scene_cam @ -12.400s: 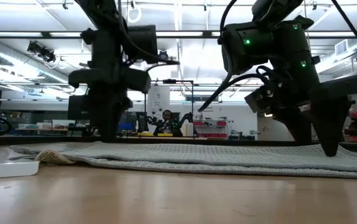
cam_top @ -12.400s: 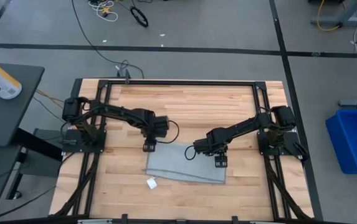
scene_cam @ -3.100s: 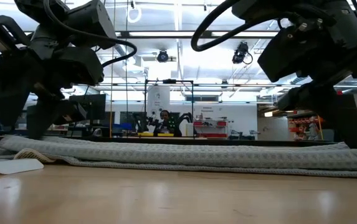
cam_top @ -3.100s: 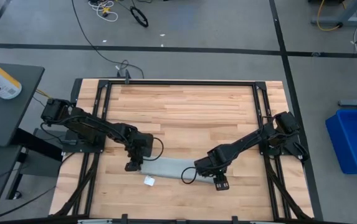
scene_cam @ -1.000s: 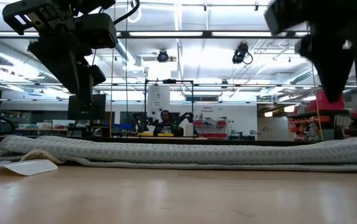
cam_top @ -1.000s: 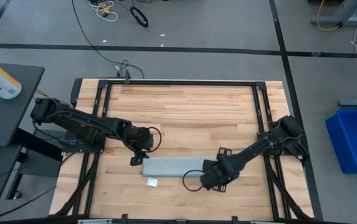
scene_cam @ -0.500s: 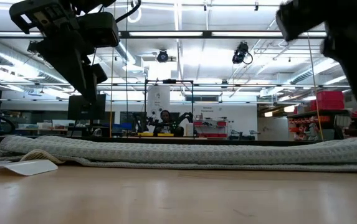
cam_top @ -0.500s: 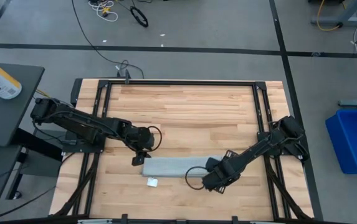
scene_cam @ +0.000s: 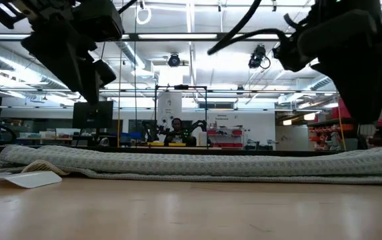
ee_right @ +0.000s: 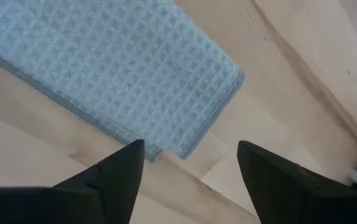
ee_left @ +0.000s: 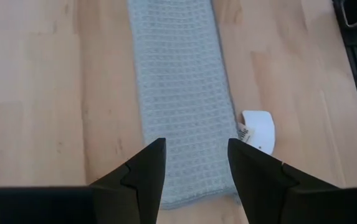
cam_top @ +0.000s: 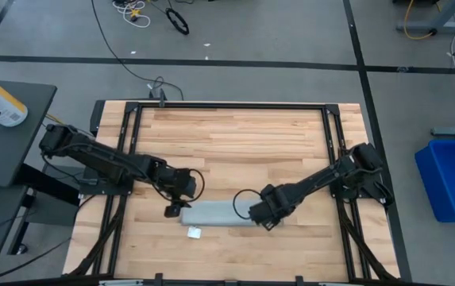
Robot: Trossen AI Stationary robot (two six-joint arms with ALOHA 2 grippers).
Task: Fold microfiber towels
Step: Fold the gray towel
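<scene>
The light grey-blue towel (cam_top: 215,213) lies flat on the wooden table as a narrow folded strip, running left to right near the near edge. Its white tag (cam_top: 193,233) sticks out on the near side at the left end. My left gripper (cam_top: 171,210) is open above the strip's left end; in the left wrist view its fingers (ee_left: 194,168) stand on either side of the towel (ee_left: 178,93), with the tag (ee_left: 257,129) beside them. My right gripper (cam_top: 257,216) is open above the right end; the right wrist view (ee_right: 190,168) shows the towel's corner (ee_right: 228,78) ahead.
Black frame rails (cam_top: 227,106) run round the table's edges. Bare wood (cam_top: 235,143) lies between the towel and the far rail. The low view shows the towel (scene_cam: 191,163) and tag (scene_cam: 24,179) on the table, with both arms above it and a person far behind.
My right gripper has gone slightly toward the table's near edge, to just over the strip's right end. My left gripper has stayed at the left end. The towel has been folded from a wider sheet into a narrow strip.
</scene>
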